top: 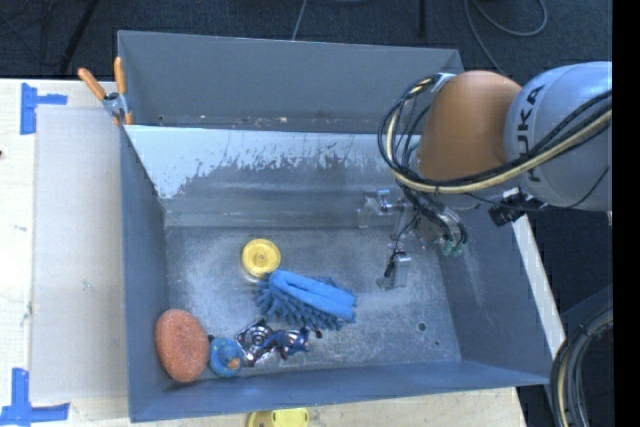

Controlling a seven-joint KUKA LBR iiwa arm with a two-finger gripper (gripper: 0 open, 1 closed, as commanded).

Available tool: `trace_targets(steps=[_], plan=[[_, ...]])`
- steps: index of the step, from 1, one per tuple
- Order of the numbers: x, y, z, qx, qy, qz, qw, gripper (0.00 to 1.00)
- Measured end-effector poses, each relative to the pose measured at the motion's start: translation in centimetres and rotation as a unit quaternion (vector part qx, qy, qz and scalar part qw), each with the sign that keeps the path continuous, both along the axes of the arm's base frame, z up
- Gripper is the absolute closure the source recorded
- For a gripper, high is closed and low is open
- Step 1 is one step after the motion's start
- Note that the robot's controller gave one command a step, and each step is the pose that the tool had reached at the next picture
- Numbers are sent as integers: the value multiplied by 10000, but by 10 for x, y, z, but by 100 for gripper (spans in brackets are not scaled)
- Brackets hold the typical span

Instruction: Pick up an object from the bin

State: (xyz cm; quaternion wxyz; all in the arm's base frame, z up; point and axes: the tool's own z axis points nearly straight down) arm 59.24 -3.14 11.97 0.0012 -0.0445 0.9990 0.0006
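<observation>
Camera view: end effector (393, 275) near blue brush (308, 299) (bristled, apparently).

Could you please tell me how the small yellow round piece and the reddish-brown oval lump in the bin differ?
The small yellow round piece is bright, circular and smaller; the reddish-brown oval lump is dull, elongated and larger. The yellow piece lies mid-floor beside the blue brush; the brown lump sits in the lower-left corner. Both lie loose on the floor of the grey metal bin.
</observation>
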Motion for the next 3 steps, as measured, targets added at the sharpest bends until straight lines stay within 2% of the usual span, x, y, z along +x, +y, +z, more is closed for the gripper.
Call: trace_targets(steps=[1, 2, 3], plan=[[-12, 2, -6, 11, 38, 455, 9990, 0], [-41, 31, -32, -15, -7, 477, 9989, 0], [-38, 57, -52, 0, 54, 618, 9981, 0]])
